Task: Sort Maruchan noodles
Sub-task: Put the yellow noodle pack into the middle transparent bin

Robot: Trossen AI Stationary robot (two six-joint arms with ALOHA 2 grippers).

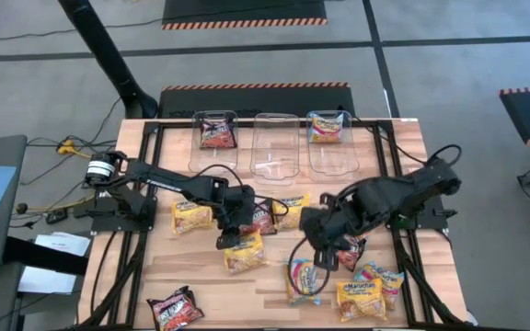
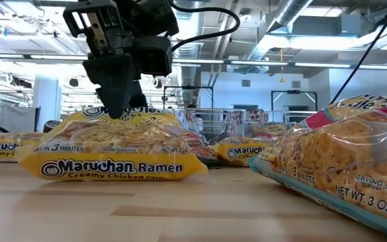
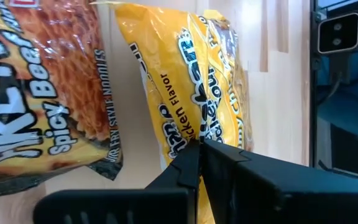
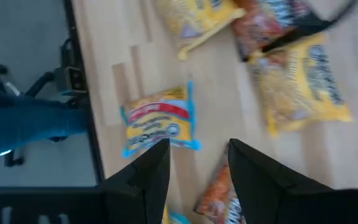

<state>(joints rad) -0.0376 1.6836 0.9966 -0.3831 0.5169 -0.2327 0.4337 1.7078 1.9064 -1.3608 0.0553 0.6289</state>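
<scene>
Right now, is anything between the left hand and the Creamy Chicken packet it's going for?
Nothing visible: the left hand is already shut on the edge of the yellow Creamy Chicken packet. The Spicy Beef packet lies beside it, not between.

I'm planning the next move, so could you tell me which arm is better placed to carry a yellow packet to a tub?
Left. The left gripper is already pinched shut on the yellow Creamy Chicken packet. The right gripper hangs open over the table, holding nothing.
</scene>
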